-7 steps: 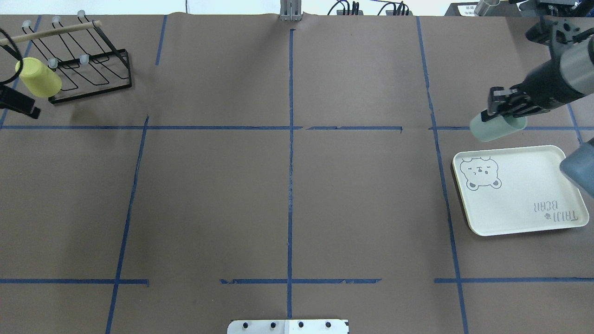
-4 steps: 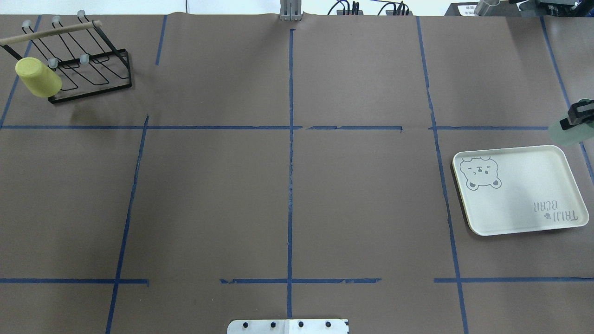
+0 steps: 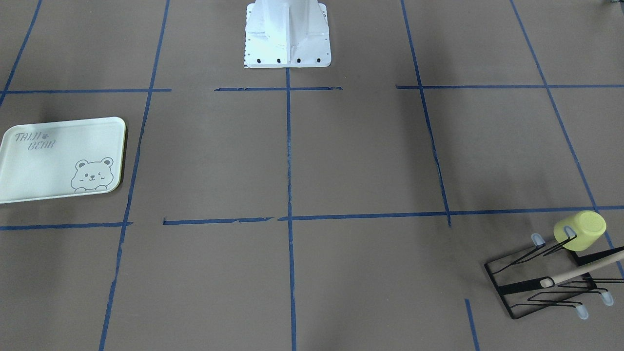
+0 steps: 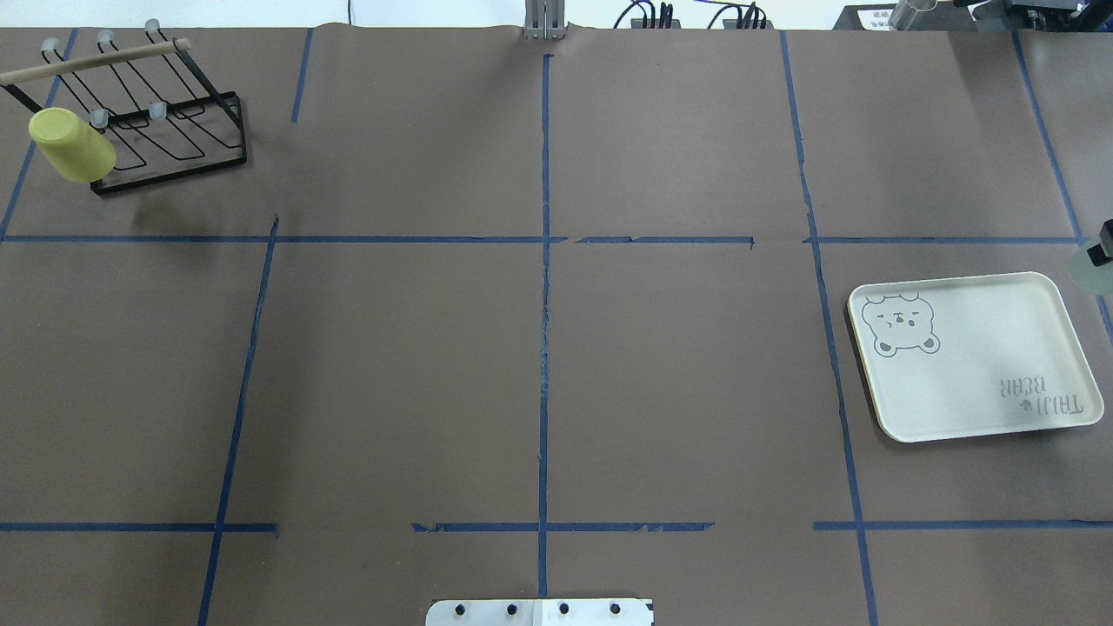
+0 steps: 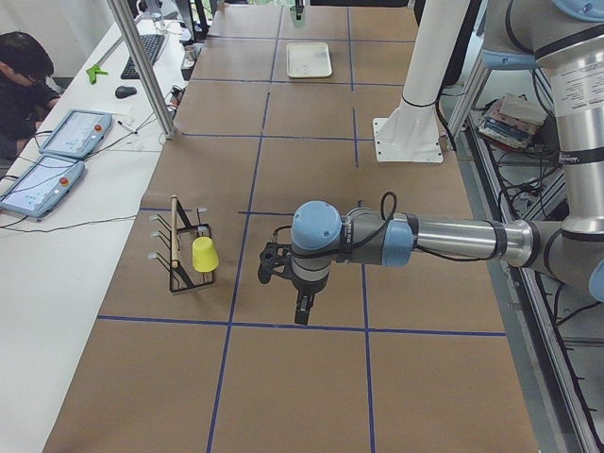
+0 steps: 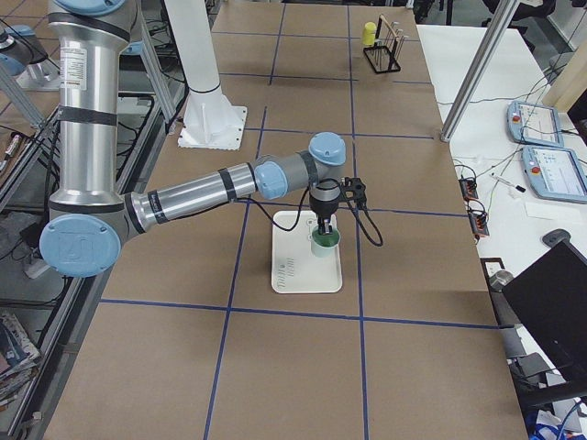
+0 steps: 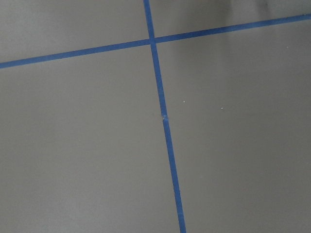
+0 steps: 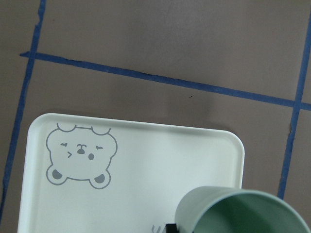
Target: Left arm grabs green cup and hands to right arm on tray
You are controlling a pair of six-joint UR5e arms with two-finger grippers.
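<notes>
Exterior right view: the green cup (image 6: pixel 324 241) is pinched at its rim by the right claw (image 6: pixel 323 225), middle of frame, over the far part of the tray (image 6: pixel 295 268). Contact between cup and tray cannot be told. In the right wrist view the cup (image 8: pixel 243 213) is seen lower right, tilted with its mouth toward the camera, over the tray's corner (image 8: pixel 146 160); the bear print is at the tray's left. In the overhead view only a sliver of the cup (image 4: pixel 1097 271) is seen at the right edge, just past the tray's upper right corner (image 4: pixel 965 365). The tray is lying flat on the brown table (image 4: pixel 678 365). The left claw (image 5: pixel 300 316) is seen in the exterior left view only, pointed down above the table, middle of frame; spread or pressed together cannot be told. A yellow cup (image 4: pixel 71 143) is hung upside down on a black wire rack (image 4: pixel 174 130), upper left of the overhead frame, well apart from the tray.
</notes>
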